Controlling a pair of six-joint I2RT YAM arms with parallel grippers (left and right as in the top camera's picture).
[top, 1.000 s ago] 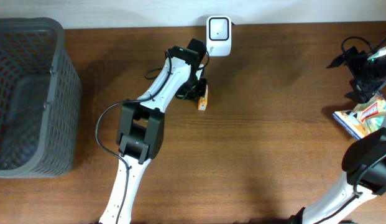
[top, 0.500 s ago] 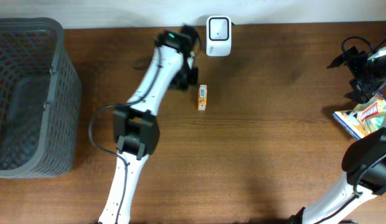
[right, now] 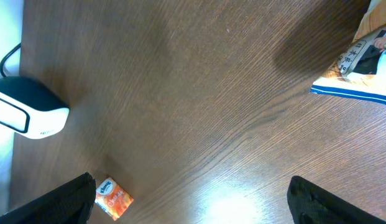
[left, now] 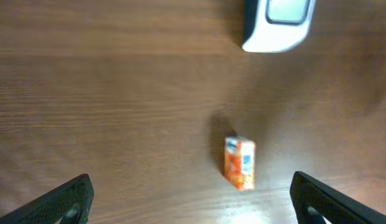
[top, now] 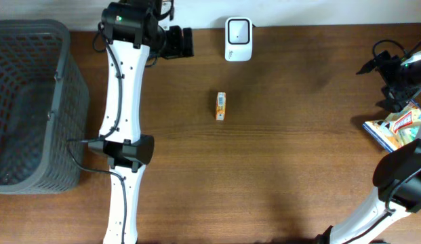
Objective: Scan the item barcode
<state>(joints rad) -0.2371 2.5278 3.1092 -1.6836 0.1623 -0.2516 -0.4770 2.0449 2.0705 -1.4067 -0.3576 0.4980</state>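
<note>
carton (top: pixel 221 106), small and orange, lies flat and alone on the wooden table (top: pixel 298 169), on the near side of the white scanner (top: pixel 238 30) and apart from it. left gripper (top: pixel 186 42) hangs at the far edge, left of the scanner, its jaws wide apart and holding nothing. right gripper (right: pixel 191 186) is likewise spread and empty, far off to the right by the printed packets (top: pixel 393 129). grey basket (top: pixel 34 102) sits at the left end.

the step in hand looks like fetching the carton for presentation. to do it well, the left arm should come down from above and close across the carton's narrow sides, leaving the printed faces uncovered. which face carries the barcode cannot be told from here, so turn the carton slowly before the scanner window, keeping it square to the glass.
</note>
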